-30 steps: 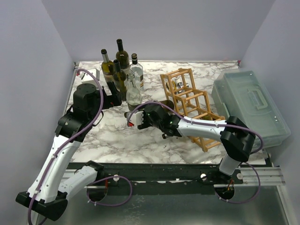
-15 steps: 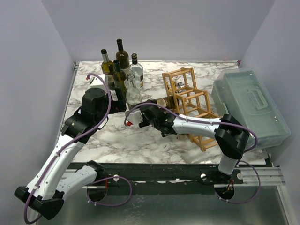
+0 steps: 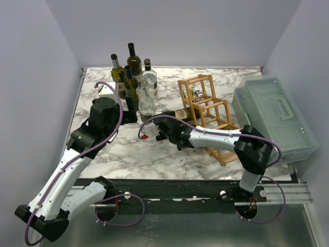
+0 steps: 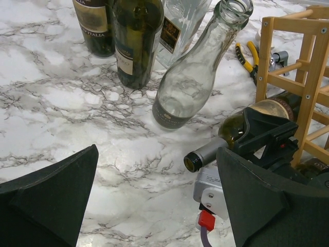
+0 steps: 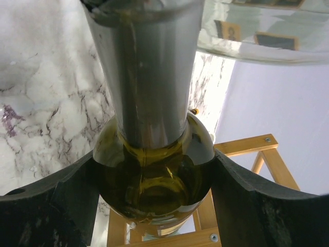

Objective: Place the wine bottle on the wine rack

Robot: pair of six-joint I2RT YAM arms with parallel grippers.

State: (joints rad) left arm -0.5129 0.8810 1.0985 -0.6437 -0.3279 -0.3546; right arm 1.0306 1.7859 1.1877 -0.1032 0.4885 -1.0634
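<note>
The right hand (image 5: pixel 154 206) gripped the smooth olive-glass wine bottle (image 4: pixel 234 126) at its shoulder, horizontal, base inside the wooden-stick wine rack (image 3: pixel 208 110). The left hand (image 4: pixel 157 200) stood open; its arm had shifted rightward.

Left wrist view: on the worktop, the dark bottle (image 4: pixel 95 25) at the top left carries a dark label (image 4: pixel 94 15) with the word "ITALIA" in pale capitals along its lower edge. We can read no other word. The green bottle (image 4: pixel 136 41) beside it has a cream label (image 4: pixel 126 56) with print too small to make out. The square clear bottle (image 4: pixel 180 20) and the round clear bottle (image 4: pixel 193 77) bear dark labels with illegible marks. The wine bottle (image 4: pixel 231 128) lying on its side shows a pale label we cannot read.
</note>
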